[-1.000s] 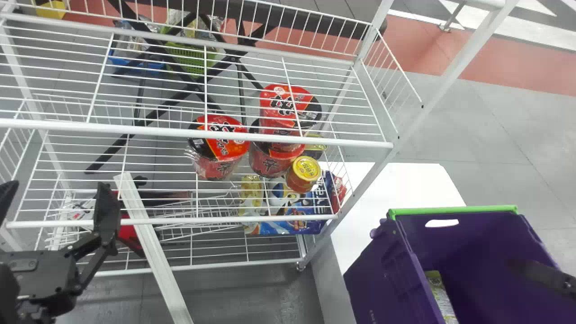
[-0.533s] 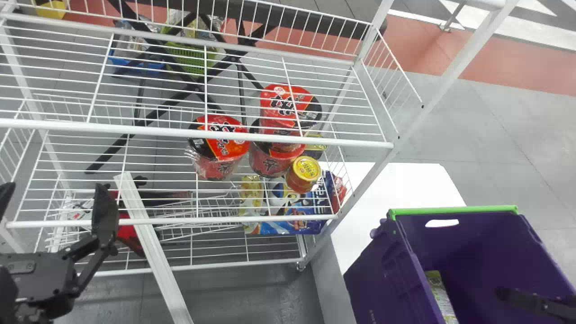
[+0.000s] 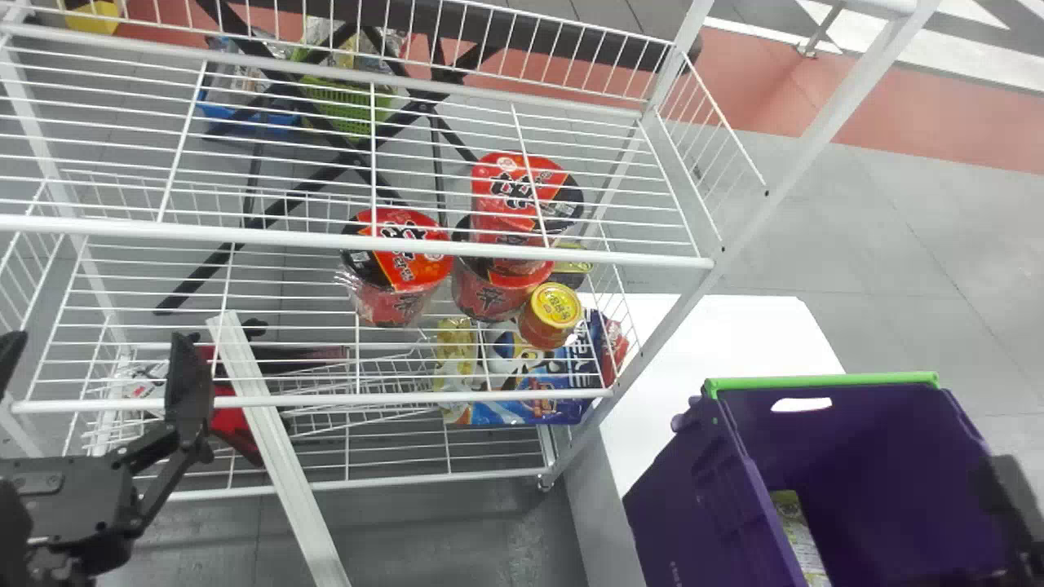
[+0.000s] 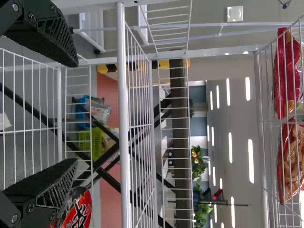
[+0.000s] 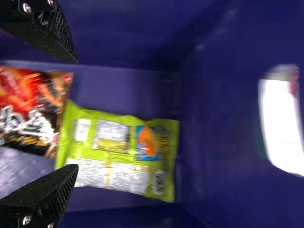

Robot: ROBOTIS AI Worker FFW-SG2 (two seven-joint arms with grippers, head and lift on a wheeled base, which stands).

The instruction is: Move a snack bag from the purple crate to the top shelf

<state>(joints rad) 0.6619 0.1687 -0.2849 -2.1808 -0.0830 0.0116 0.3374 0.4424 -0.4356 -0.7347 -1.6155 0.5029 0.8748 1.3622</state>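
Inside the purple crate, my right gripper shows as a dark, blurred shape near the right wall. From the right wrist view, the right gripper is open above the bags, holding nothing. A green snack bag lies flat beyond its fingertips, touching a red and black snack bag that lies partly between the fingers. My left gripper hangs open before the rack's left part; in its own view the left gripper is empty. A high wire shelf holds a red bag and a brown bag.
Red noodle cups and a yellow-lidded can stand on a lower wire level, above blue packages. A white rack post rises between the shelves and the crate side. A pale bar slants up beside the left gripper.
The right gripper has shifted within the crate, well down and a little sideways. My left gripper has barely moved.
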